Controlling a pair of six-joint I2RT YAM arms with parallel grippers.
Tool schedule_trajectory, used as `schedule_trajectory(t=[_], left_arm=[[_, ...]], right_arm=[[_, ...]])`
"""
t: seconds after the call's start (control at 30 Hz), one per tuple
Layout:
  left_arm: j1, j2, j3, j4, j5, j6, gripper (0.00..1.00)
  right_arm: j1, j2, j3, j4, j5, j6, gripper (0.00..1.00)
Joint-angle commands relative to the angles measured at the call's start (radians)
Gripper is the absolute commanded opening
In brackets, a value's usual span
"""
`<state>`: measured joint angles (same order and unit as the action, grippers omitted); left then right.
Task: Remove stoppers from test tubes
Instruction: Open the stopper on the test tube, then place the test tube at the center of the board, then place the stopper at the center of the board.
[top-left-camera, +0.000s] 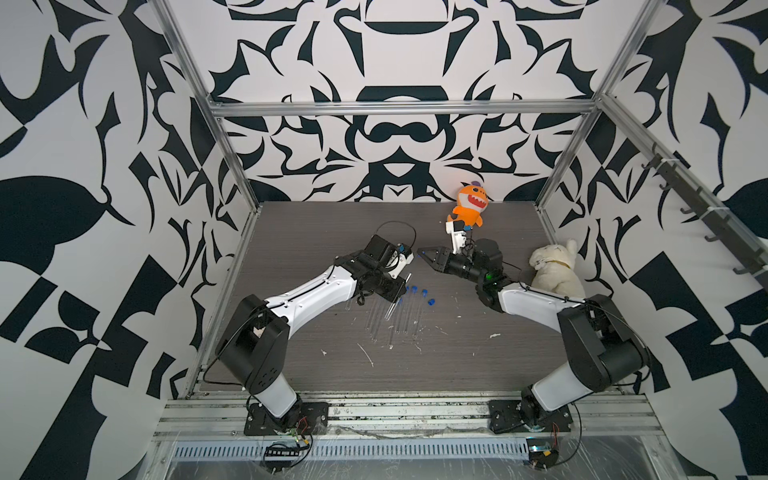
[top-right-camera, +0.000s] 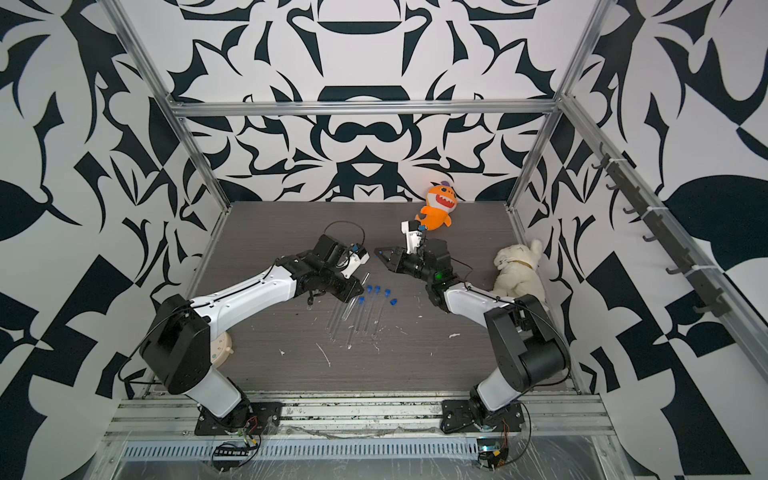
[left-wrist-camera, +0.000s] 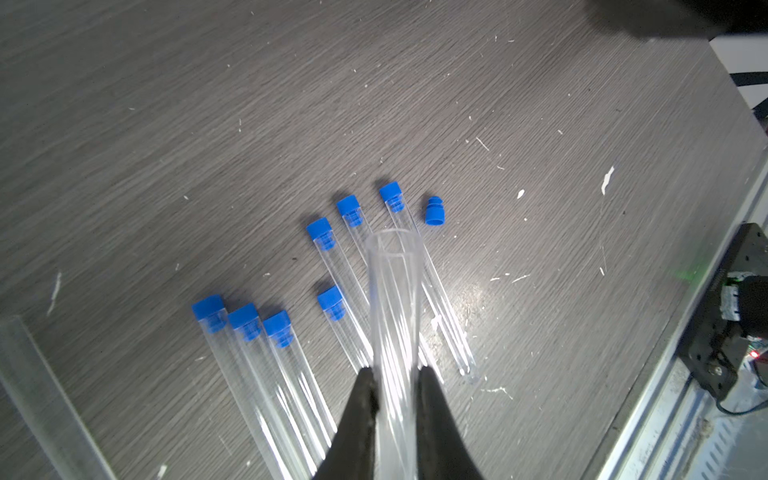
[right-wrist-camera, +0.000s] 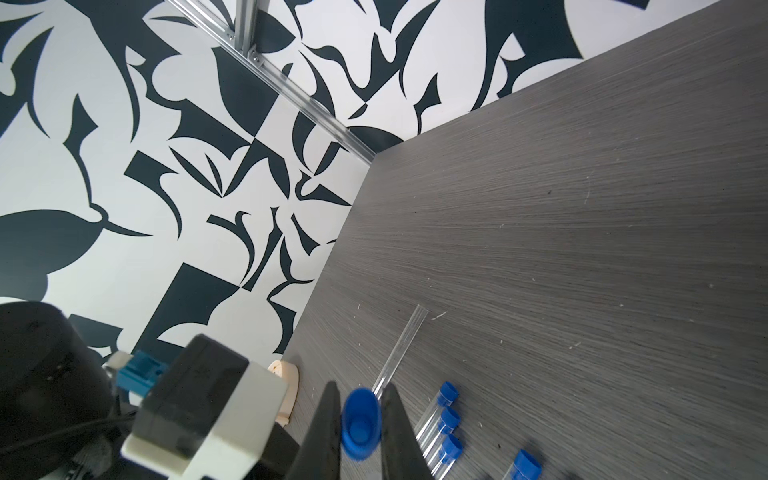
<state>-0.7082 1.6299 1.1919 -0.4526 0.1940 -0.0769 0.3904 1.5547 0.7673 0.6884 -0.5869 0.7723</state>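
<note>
1. The left claw (left-wrist-camera: 395, 374) is clamping an open tube (left-wrist-camera: 395, 291) above the table (left-wrist-camera: 540, 104); the right claw (right-wrist-camera: 360, 387) is pinching a blue stopper (right-wrist-camera: 360, 428).
2. Step in hand: pulled stopper apparently awaiting release.
3. Next: setting both down, then taking one of seven capped tubes (left-wrist-camera: 338, 270).

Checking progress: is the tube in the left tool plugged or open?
Open: the tube has a bare mouth, and the right tool pinches a blue stopper.

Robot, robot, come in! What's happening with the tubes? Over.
Left jaws shut on unplugged thin clear tube. Right jaws shut on small blue plastic stopper. Seven plugged tubes to go. Nothing blocking.
</note>
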Motion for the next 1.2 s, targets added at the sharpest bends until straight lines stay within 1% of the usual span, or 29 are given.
schedule_trajectory(t=[0.0,0.03,0.13,0.2,0.23,0.3,0.4,0.53,0.77,0.97,1.17], left_arm=[[-0.003,-0.011,-0.001,-0.034,-0.013,0.014,0.00],[-0.001,-0.007,0.005,-0.041,-0.030,0.009,0.00],[0.022,0.002,0.020,-0.078,-0.068,-0.007,0.00],[0.046,0.017,0.031,-0.111,-0.103,-0.014,0.00],[0.055,0.029,0.042,-0.133,-0.127,-0.015,0.00],[0.070,0.067,0.072,-0.184,-0.182,-0.023,0.00],[0.101,0.104,0.096,-0.213,-0.215,-0.053,0.00],[0.141,0.156,0.134,-0.251,-0.269,-0.074,0.00],[0.171,0.235,0.196,-0.299,-0.325,-0.075,0.00],[0.171,0.287,0.215,-0.296,-0.337,-0.077,0.00],[0.171,0.316,0.217,-0.289,-0.327,-0.084,0.00]], right_arm=[[0.000,-0.050,0.045,-0.083,0.047,-0.077,0.14],[-0.002,-0.056,0.048,-0.124,0.057,-0.088,0.14],[-0.018,-0.082,0.060,-0.351,0.150,-0.138,0.14],[-0.059,-0.076,0.081,-0.545,0.182,-0.158,0.14],[-0.077,-0.073,0.080,-0.603,0.186,-0.167,0.13],[-0.110,-0.082,0.041,-0.671,0.195,-0.182,0.13],[-0.131,-0.101,-0.009,-0.739,0.211,-0.214,0.14],[-0.134,-0.075,-0.050,-0.728,0.204,-0.215,0.15],[-0.134,0.021,-0.092,-0.618,0.162,-0.171,0.16],[-0.133,0.059,-0.109,-0.591,0.168,-0.165,0.16],[-0.134,0.064,-0.125,-0.578,0.181,-0.157,0.20]])
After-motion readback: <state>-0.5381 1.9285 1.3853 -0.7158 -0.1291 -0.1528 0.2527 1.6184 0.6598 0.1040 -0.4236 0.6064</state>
